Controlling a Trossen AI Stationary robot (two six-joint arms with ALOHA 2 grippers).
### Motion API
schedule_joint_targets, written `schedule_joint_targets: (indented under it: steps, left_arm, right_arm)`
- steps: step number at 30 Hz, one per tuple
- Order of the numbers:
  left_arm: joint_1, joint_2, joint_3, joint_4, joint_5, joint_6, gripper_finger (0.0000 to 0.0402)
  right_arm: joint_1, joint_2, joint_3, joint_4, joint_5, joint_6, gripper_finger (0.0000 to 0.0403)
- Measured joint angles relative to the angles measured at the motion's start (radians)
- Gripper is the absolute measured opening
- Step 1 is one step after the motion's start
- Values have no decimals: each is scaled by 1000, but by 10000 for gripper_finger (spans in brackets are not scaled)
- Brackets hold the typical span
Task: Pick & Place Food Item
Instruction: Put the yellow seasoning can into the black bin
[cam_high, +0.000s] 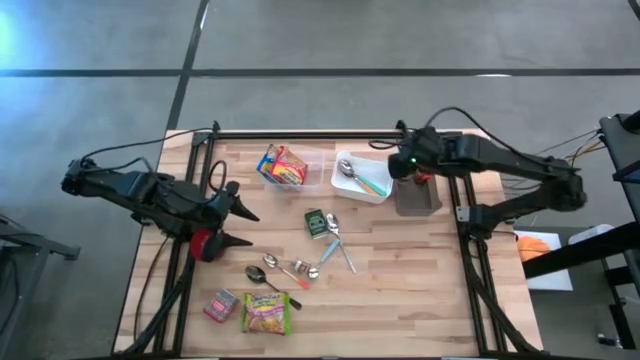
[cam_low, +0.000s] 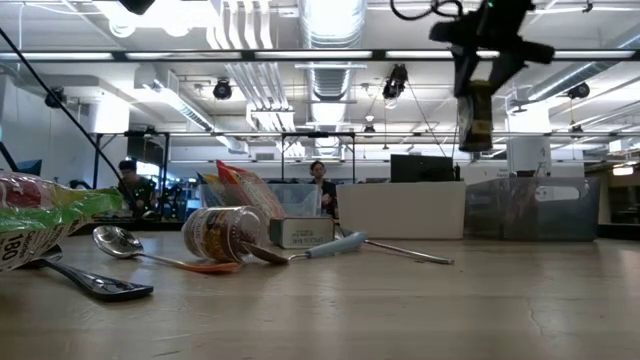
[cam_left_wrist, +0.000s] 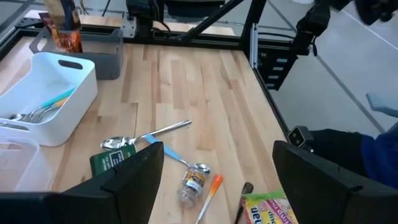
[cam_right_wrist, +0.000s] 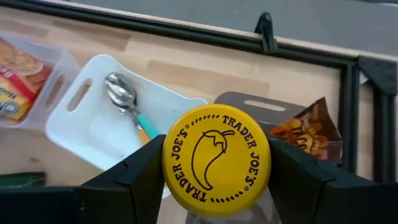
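Note:
My right gripper (cam_high: 411, 172) is shut on a jar with a yellow lid (cam_right_wrist: 216, 160) and holds it over the grey bin (cam_high: 418, 198) at the table's far right. In the low view the jar (cam_low: 478, 112) hangs high above the table. A brown packet (cam_right_wrist: 309, 132) lies in the bin. My left gripper (cam_high: 236, 224) hovers open and empty over the table's left side. A small jar (cam_left_wrist: 194, 183) lies on its side on the wood ahead of that gripper. My right gripper pinches the jar between its two fingers (cam_right_wrist: 138, 176), one on each side, at the yellow lid's end (cam_right_wrist: 175, 138). The fingers come from above, slanting steeply down. The jar hangs roughly upright below them, lifted clear of the table and the grey bin.
A white tray (cam_high: 372, 192) with spoons stands left of the bin, and a clear container (cam_high: 316, 163) with a noodle packet (cam_high: 283, 167) left of that. A green box (cam_high: 316, 223), loose spoons (cam_high: 336, 232) and two packets (cam_high: 264, 313) lie mid-table and near the front left.

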Motion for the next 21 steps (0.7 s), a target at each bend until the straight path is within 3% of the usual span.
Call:
schedule_joint_targets:
  steps: [10, 21]
  left_arm:
    - [0, -3, 0, 4, 0, 4, 306]
    - [0, -3, 0, 3, -3, 4, 306]
  right_arm:
    - [-13, -163, -371, 254, -27, 11, 224]
    - [0, -186, -469, 313, -21, 30, 224]
